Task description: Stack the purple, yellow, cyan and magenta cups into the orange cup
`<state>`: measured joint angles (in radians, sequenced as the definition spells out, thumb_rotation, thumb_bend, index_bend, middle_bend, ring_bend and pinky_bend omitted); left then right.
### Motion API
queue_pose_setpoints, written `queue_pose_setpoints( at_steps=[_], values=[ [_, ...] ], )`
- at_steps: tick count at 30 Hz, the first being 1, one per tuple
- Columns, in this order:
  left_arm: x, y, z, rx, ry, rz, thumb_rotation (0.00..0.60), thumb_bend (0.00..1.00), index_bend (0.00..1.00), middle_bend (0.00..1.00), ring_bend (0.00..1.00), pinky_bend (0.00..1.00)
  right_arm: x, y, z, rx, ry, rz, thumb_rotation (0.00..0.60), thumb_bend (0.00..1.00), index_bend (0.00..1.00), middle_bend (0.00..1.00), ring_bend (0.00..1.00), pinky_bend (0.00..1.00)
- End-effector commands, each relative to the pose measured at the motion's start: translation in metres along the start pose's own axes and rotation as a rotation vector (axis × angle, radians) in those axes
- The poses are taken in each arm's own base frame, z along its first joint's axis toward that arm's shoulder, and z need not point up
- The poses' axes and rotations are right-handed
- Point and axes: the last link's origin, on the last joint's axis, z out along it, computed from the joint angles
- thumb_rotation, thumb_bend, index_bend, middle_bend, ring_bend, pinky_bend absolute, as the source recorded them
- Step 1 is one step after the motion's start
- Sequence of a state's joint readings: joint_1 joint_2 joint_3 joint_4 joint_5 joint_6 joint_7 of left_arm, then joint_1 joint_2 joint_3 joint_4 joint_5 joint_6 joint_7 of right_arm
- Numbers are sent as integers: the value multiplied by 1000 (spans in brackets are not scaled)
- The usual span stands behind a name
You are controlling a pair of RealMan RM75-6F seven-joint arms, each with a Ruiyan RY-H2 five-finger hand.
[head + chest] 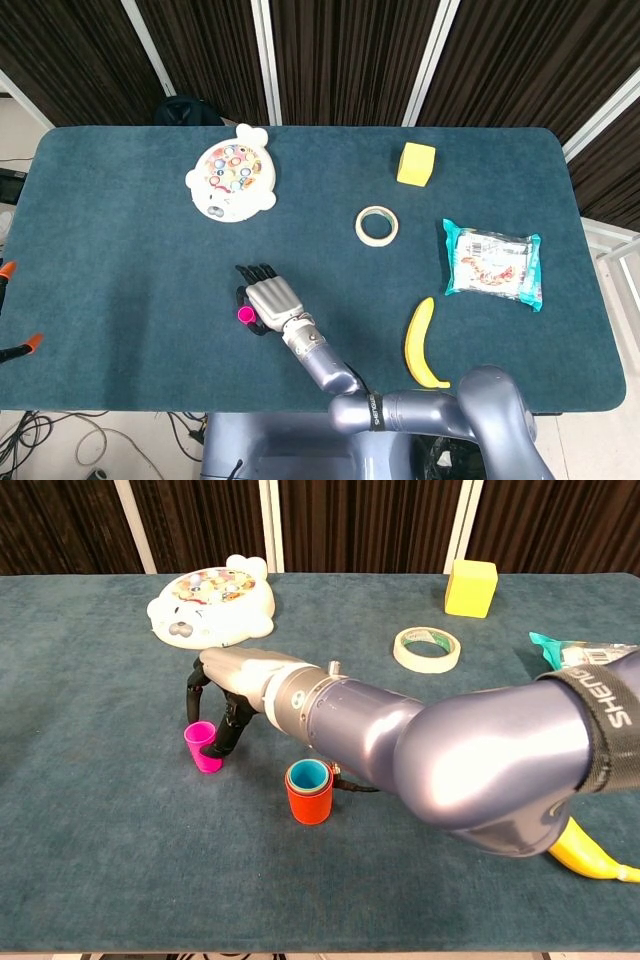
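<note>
The magenta cup (245,316) (203,747) stands upright on the blue table, left of the orange cup (310,802). A cyan cup (307,774) sits nested in the orange one; another cup's rim shows between them. My right hand (272,303) (240,670) arches over the magenta cup, palm down. Its thumb touches the cup's right side and its fingers come down behind the rim, pinching it. In the head view my forearm hides the orange cup. My left hand shows only at the left edge of the head view.
A white round toy board (231,180) lies at the back left. A tape roll (376,225), a yellow block (416,164), a snack packet (492,264) and a banana (421,345) lie to the right.
</note>
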<state>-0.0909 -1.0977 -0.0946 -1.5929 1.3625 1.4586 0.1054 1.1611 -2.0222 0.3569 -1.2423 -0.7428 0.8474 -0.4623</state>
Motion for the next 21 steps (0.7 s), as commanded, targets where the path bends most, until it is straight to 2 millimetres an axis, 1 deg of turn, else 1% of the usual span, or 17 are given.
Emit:
queue_pose_setpoints(
  at_steps=[1,8,17,21],
  values=[
    [0,0,0,-1,-2,1,600,0,0,0,0,51,1,-1,1,1,2,-1,600,377,438,0,20,24],
    [-1,1,0,-3,-3,1,600,0,0,0,0,51,1,-2,1,-1,3,12,600,376,483,0,25,36],
    [0,1,0,-2,-1,0,600,0,0,0,0,51,1,-2,1,0,2,17,600,376,513,0,27,36],
    [0,1,0,0,1,1,600,0,0,0,0,51,7,-2,-1,5,16,26,600,377,516,0,28,36]
  ],
)
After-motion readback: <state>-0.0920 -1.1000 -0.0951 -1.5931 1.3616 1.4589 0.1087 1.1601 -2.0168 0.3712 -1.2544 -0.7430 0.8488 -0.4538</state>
